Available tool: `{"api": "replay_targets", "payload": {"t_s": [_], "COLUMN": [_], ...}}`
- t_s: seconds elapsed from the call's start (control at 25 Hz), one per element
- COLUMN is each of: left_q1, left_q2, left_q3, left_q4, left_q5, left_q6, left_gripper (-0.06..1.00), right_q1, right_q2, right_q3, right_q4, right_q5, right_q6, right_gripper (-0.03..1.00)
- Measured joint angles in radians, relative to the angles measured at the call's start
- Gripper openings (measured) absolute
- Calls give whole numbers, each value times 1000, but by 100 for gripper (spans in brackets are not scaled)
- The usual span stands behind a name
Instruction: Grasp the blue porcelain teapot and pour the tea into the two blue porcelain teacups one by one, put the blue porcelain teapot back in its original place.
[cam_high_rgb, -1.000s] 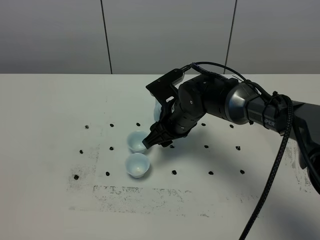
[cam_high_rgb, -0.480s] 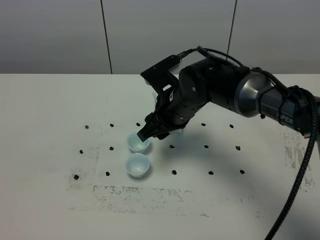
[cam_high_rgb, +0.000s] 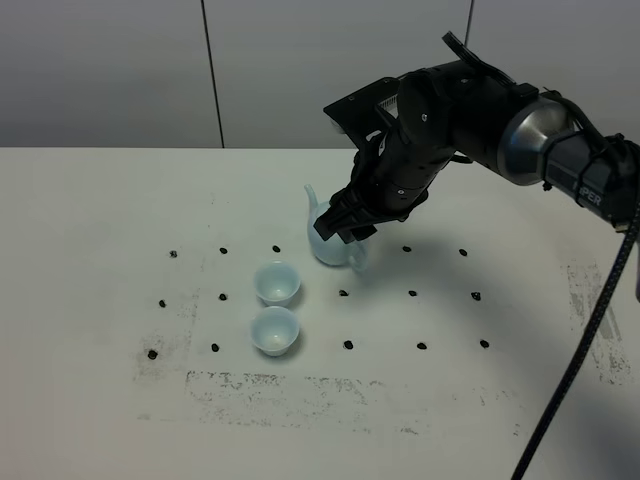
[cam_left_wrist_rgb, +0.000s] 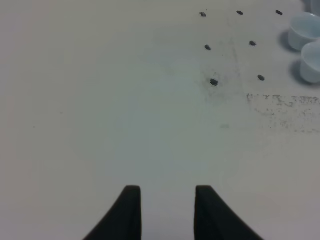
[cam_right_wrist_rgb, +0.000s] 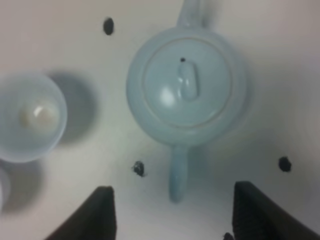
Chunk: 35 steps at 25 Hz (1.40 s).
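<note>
The right gripper (cam_high_rgb: 345, 222) hangs just above the blue porcelain teapot (cam_high_rgb: 326, 246), jaws spread wide and gripping nothing. In the right wrist view its two dark fingers (cam_right_wrist_rgb: 102, 212) stand on either side of the pot's loop handle (cam_right_wrist_rgb: 177, 175), clear of it. The teapot stands upright on the white table (cam_high_rgb: 100, 260) with its knobbed lid (cam_right_wrist_rgb: 186, 82) seated and its spout (cam_high_rgb: 310, 196) turned toward the left of the high view.

Near the pot, toward the camera and a little left, sit the two blue porcelain teacups, upright and close together: the far teacup (cam_high_rgb: 277, 283) nearer the pot and the near teacup (cam_high_rgb: 275, 331) just beyond it (the wrist view is too soft to tell whether either holds tea). Rows of black dots (cam_high_rgb: 223, 250) mark the table around pot and cups.

The left gripper (cam_left_wrist_rgb: 167, 215) is over bare table well apart from the cups, its fingers parted and empty.
</note>
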<state>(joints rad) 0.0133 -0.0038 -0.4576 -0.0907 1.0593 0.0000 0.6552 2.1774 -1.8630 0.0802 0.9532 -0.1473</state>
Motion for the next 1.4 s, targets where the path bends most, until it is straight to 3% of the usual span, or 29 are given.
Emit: {"api": "replay_targets", "payload": {"t_s": [0.44,0.8,1.4], "left_q1": [0,0,0], "left_q2": [0,0,0], "left_q3": [0,0,0], "left_q4": [0,0,0], "left_q5": [0,0,0], "left_q6": [0,0,0], "left_gripper": [29,29,29], "right_q1": [-3,-14,-23], "right_q2": [104,140,157], "right_q3": [-65,-65,-66], "right_q4": [33,18,3], "right_q5": [24,10,-23], "right_q6": [5,12,18], "right_gripper": [49,43,43]}}
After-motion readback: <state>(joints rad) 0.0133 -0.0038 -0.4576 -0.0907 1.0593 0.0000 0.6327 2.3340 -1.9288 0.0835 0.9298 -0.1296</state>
